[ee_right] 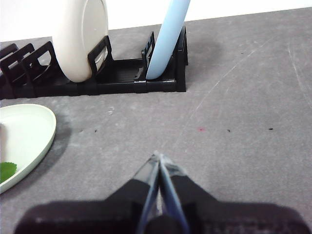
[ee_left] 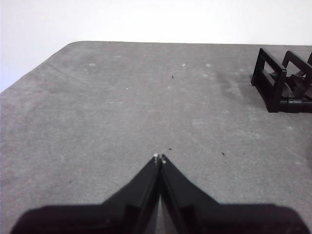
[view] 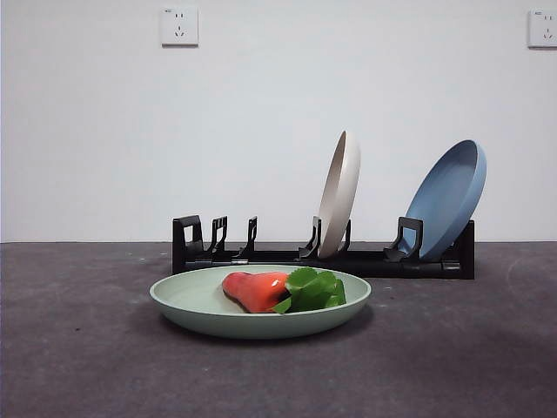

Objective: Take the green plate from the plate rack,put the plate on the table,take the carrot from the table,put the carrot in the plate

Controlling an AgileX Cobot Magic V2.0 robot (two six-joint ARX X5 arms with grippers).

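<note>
Front view had the carrot (view: 258, 290) lying in the green plate (view: 259, 310) on the worktop (view: 87, 348), just before the rack (view: 348, 259). Left wrist view: left gripper (ee_left: 160, 158) jaws together over bare worktop. Right wrist view: right gripper (ee_right: 159, 157) jaws together too, beside the plate.

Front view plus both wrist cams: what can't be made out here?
- Carrot: its underside, behind the green plate's near rim in the front view; in the right wrist view only a leaf scrap, cut by the edge.
- Plate rack: its near-left base, behind the green plate; in the left wrist view only one end, cut by the edge.
- Left gripper and right gripper: absent from the front view.
</note>
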